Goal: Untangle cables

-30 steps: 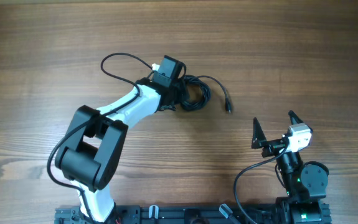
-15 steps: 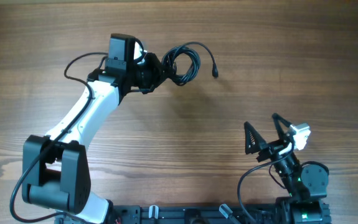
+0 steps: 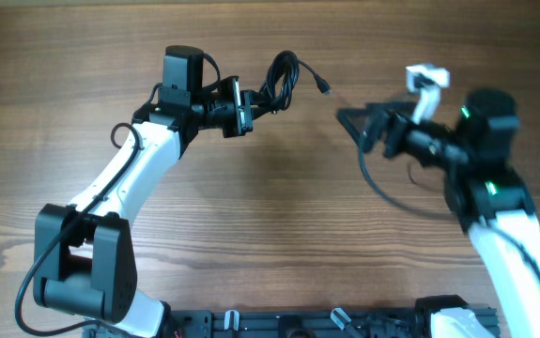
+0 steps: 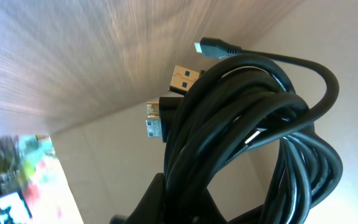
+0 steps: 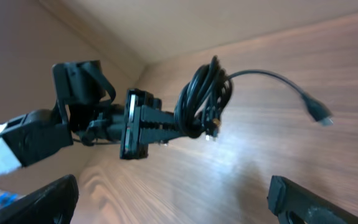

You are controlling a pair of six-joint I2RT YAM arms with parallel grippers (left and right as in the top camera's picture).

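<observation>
The cables (image 3: 279, 83) are a coiled black bundle held up off the table at the back centre. One loose end with a small plug (image 3: 325, 89) sticks out to the right. My left gripper (image 3: 249, 101) is shut on the bundle's left side. The left wrist view shows the coil (image 4: 253, 130) close up with several plug ends (image 4: 179, 78) at its top. My right gripper (image 3: 362, 127) is open and empty, raised to the right of the bundle and pointing at it. In the right wrist view the bundle (image 5: 205, 99) hangs ahead between my spread fingers (image 5: 175, 199).
The wooden table (image 3: 251, 225) fills the overhead view. The right arm's own black wire (image 3: 392, 192) loops below its wrist. The arm bases stand at the front edge (image 3: 298, 324).
My right arm has swung up from the front right to face the bundle. My left gripper has lifted and turned the bundle slightly further back.
</observation>
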